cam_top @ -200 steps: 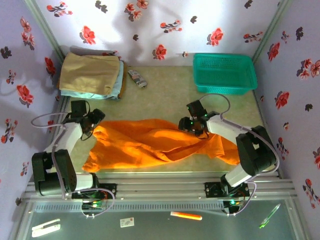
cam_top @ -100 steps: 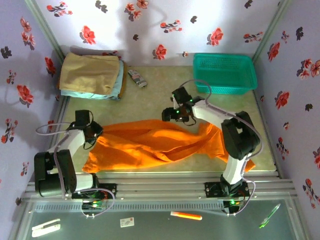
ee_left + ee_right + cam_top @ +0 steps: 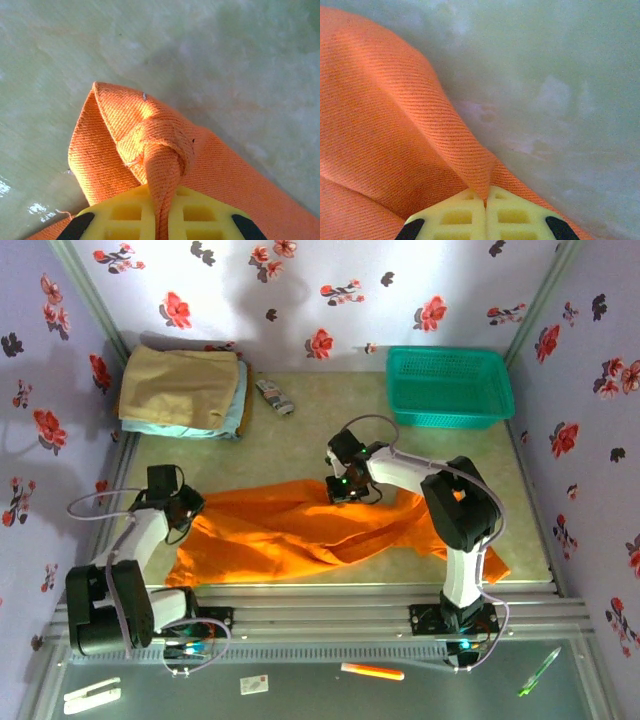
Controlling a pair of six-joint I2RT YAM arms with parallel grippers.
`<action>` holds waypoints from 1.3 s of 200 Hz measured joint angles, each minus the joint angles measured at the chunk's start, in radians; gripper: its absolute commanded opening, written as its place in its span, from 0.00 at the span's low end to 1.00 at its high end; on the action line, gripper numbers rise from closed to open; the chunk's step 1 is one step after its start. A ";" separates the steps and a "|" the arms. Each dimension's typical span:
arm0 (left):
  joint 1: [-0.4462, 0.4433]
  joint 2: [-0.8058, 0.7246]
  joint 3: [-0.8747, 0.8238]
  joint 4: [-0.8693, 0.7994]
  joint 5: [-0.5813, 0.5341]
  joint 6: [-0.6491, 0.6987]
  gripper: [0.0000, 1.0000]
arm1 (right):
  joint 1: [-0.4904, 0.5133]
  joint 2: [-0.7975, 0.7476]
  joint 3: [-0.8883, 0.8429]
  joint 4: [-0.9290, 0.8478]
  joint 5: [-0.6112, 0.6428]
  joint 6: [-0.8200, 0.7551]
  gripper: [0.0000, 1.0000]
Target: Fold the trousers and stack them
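We see bright orange trousers (image 3: 300,532) lying crumpled across the near half of the table (image 3: 310,425), stretched from left to right and not yet folded. The left gripper (image 3: 186,506) sits at the cloth's left end. In its wrist view the jaws are clamped on a bunched corner of orange fabric, pinched between the yellow pads (image 3: 210,205). The right gripper (image 3: 341,487) sits at the far edge of the cloth near the middle. Its wrist view shows the jaws pressed together on a small ridge of fabric. At the far left a tan garment (image 3: 178,385) lies folded on a light blue garment (image 3: 238,400), and a green basket (image 3: 450,385) stands at the far right. Both are well apart from the trousers.

We judge the step in hand to be an early one: gripping 2 points on the cloth to straighten it or begin a fold. The next move, we think, calls for both arms to lift together and keep the cloth taut between them, so it comes down flat without slipping from either pinch.
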 measured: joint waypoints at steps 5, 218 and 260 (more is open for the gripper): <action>0.000 -0.007 0.003 -0.003 0.002 0.000 0.00 | 0.000 0.000 0.006 -0.003 0.009 0.000 0.00; -0.101 -0.284 0.088 0.236 0.073 0.044 1.00 | 0.130 -0.590 -0.102 0.111 0.297 0.038 0.47; -0.078 -0.726 -0.123 -0.060 -0.049 -0.068 0.99 | 0.465 -0.642 -0.631 0.225 0.321 0.167 0.58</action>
